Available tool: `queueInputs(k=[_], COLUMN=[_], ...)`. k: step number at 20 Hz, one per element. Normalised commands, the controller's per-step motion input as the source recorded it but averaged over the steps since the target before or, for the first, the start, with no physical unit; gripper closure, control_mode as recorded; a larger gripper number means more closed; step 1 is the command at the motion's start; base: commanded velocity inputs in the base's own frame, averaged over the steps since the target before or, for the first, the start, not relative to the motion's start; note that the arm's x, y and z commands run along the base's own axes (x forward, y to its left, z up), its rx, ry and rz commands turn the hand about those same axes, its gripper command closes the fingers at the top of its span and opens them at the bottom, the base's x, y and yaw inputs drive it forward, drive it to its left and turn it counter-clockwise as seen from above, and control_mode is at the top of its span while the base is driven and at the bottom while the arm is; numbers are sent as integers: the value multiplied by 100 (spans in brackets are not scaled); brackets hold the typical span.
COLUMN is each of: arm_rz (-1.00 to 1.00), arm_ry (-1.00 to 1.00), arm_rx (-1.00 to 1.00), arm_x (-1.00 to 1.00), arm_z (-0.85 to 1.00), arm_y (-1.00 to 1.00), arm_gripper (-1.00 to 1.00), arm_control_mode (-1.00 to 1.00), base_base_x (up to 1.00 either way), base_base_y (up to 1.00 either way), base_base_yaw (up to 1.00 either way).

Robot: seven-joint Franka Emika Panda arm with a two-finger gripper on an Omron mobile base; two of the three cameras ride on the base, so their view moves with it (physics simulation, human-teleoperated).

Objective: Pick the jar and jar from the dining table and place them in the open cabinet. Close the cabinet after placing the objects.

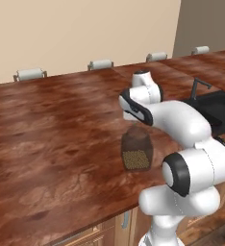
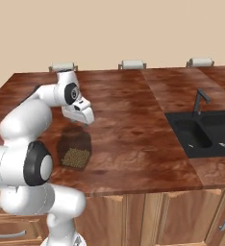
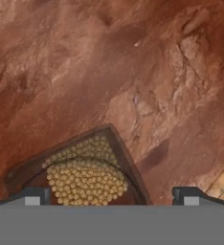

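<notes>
While the desk (image 1: 52,144) lies broad under the arm, the pellet jar (image 1: 136,150) stands near its front edge; the claw (image 3: 111,195), spread apart above, risks toppling the off-centre jar on descent.

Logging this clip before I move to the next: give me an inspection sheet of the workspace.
Surface: dining table, glossy reddish-brown wood grain.
Job's things: jar with olive-yellow pellets stands upright near the table's front edge; also seen at.
Clutter: nothing seen.
Grippers: gripper hangs over the jar, jaws spread, not touching it.
Cables: nothing seen.
Surroundings: black sink with dark faucet set into the top; pale grey chair backs along the far edge; beige wall behind.
</notes>
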Motion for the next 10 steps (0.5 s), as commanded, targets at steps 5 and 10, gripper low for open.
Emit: queueInputs(k=[5,10], arm_rz=[0,2], arm_ry=[0,0], arm_rx=[5,5], arm_x=[7,2], arm_z=[-85,-93], arm_y=[-37,-45], arm_gripper=[-100,-100], arm_control_mode=[-100,-100], base_base_x=[0,0], base_base_y=[0,0], base_base_yaw=[0,0])
